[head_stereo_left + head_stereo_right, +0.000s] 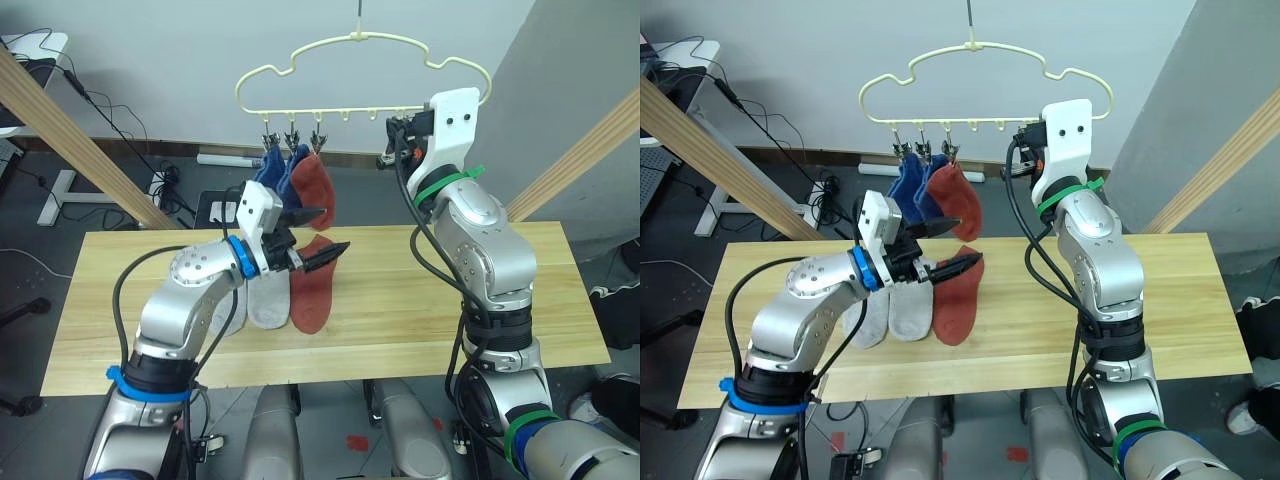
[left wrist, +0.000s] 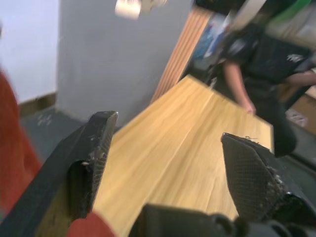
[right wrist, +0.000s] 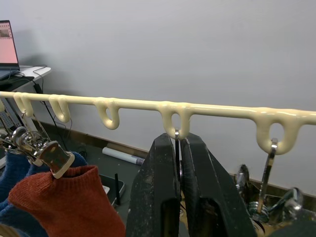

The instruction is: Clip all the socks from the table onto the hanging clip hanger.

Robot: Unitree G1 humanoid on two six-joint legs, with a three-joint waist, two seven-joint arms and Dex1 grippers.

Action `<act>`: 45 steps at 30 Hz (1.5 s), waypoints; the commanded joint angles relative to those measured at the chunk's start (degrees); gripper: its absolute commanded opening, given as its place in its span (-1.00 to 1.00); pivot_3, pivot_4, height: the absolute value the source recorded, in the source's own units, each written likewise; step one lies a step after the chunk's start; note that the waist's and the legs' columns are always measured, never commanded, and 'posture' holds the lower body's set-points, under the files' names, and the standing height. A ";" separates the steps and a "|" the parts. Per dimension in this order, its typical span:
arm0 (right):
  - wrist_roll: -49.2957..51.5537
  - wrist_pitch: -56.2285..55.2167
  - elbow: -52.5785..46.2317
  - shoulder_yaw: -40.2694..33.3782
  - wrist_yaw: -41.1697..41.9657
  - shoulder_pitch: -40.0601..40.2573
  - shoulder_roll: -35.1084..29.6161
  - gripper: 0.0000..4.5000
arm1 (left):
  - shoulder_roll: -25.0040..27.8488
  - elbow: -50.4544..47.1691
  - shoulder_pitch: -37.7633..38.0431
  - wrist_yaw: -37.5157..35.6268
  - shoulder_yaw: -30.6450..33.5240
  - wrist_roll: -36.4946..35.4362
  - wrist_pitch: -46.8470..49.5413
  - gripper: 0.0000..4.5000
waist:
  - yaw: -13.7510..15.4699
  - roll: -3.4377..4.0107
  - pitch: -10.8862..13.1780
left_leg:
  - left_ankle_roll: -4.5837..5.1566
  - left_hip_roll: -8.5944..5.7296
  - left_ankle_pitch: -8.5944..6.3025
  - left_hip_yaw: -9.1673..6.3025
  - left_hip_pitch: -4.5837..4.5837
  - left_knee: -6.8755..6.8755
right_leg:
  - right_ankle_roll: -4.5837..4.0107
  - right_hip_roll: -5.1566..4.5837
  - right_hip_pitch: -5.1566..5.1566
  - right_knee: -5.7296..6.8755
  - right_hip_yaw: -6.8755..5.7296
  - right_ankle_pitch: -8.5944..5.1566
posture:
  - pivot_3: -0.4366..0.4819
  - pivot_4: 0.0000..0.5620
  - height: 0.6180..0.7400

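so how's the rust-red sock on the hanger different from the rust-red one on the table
The hung rust-red sock dangles upright from a clip on the clip hanger, beside two blue socks. The other rust-red sock lies flat on the table, next to two grey socks, under the open left gripper. Both share colour and ankle shape.

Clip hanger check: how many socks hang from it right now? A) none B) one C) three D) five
C. Two blue socks and one rust-red sock hang from clips at the robot's-left end of the clip hanger, while two grey socks and another rust-red sock lie on the table.
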 commanded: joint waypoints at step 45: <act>3.41 1.54 -2.26 -0.34 0.16 0.09 0.82 -1.00 | -15.17 22.37 5.90 25.00 -8.07 25.36 -8.12 -0.32 | -0.48 0.06 -0.13 | 0.05 -0.01 0.04 0.01 0.07 0.07 | -0.02 0.01 0.00 0.24 0.01 0.02 | -0.43 0.22 1.00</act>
